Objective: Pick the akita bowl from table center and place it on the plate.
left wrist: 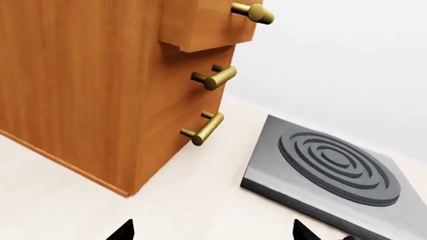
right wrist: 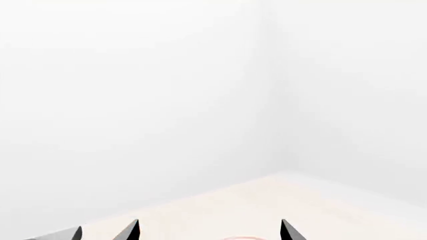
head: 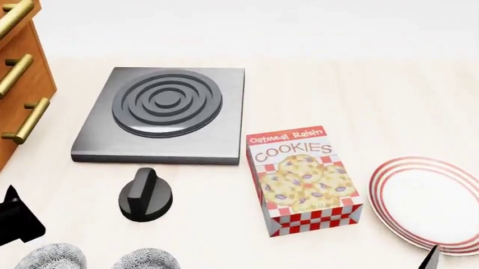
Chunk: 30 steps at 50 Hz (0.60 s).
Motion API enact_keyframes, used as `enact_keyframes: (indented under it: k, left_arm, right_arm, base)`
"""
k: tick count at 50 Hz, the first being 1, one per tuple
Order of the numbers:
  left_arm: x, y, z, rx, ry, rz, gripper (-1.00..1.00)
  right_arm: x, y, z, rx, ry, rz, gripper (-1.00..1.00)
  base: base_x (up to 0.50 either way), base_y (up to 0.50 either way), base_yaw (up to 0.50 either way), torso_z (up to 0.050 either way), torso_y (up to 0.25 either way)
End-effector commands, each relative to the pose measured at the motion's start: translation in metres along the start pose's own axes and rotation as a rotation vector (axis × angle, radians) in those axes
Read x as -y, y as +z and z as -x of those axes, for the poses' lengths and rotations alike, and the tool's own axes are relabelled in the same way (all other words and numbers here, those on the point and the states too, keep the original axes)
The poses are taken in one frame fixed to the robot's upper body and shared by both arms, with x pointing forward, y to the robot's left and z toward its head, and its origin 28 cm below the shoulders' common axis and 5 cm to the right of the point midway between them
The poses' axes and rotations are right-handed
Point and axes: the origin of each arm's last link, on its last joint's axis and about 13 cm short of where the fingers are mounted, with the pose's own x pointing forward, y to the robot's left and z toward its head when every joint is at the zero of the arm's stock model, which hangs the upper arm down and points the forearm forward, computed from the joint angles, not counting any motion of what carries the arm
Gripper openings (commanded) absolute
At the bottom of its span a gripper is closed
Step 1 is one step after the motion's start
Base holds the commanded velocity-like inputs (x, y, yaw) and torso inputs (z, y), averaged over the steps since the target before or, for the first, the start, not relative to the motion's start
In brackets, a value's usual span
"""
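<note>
Two speckled grey-and-white bowls peek in at the head view's bottom edge. The akita bowl (head: 146, 259) is the one nearer the table's middle, and its twin (head: 51, 256) lies to its left. The white plate (head: 430, 199) with red rings sits at the right, partly cut by the frame edge. My left gripper (left wrist: 213, 232) is open with nothing between its fingertips, and it shows as a dark shape (head: 15, 219) left of the bowls. My right gripper (right wrist: 207, 231) is open and empty, with one fingertip (head: 432, 259) just below the plate.
A grey stove plate (head: 161, 115) with ring burner lies at the back left, with a black knob (head: 144, 195) in front of it. A cookies box (head: 303, 179) lies between bowls and plate. A wooden drawer cabinet (left wrist: 100, 85) with brass handles stands at the far left.
</note>
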Motion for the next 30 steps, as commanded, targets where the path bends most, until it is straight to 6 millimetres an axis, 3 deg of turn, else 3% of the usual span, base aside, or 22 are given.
enact_keyframes:
  k: [1, 12, 17, 24, 30]
  left_arm:
    - [-0.005, -0.002, -0.001, 0.027, 0.003, 0.039, 1.00]
    - [-0.006, -0.002, -0.002, 0.030, 0.012, 0.039, 1.00]
    - [-0.010, 0.000, -0.005, 0.037, 0.030, 0.045, 1.00]
    - [-0.021, 0.005, -0.014, 0.049, 0.099, 0.056, 1.00]
    - [-0.026, 0.008, -0.016, 0.055, 0.132, 0.059, 1.00]
  right_arm:
    - [-0.023, -0.013, -0.010, -0.064, 0.126, -0.002, 1.00]
    - [-0.020, -0.011, -0.009, -0.043, 0.107, -0.021, 1.00]
    - [-0.038, -0.014, -0.019, -0.116, 0.212, 0.036, 1.00]
    - [-0.072, -0.016, -0.027, -0.280, 0.536, -0.116, 1.00]
    - [-0.088, -0.017, -0.034, -0.363, 0.672, -0.149, 1.00]
  base:
    - [0.00, 0.00, 0.00, 0.000, 0.000]
    - [0.18, 0.00, 0.00, 0.000, 0.000]
    - [0.00, 0.00, 0.00, 0.000, 0.000]
    - [0.00, 0.00, 0.00, 0.000, 0.000]
    - [0.00, 0.00, 0.00, 0.000, 0.000]
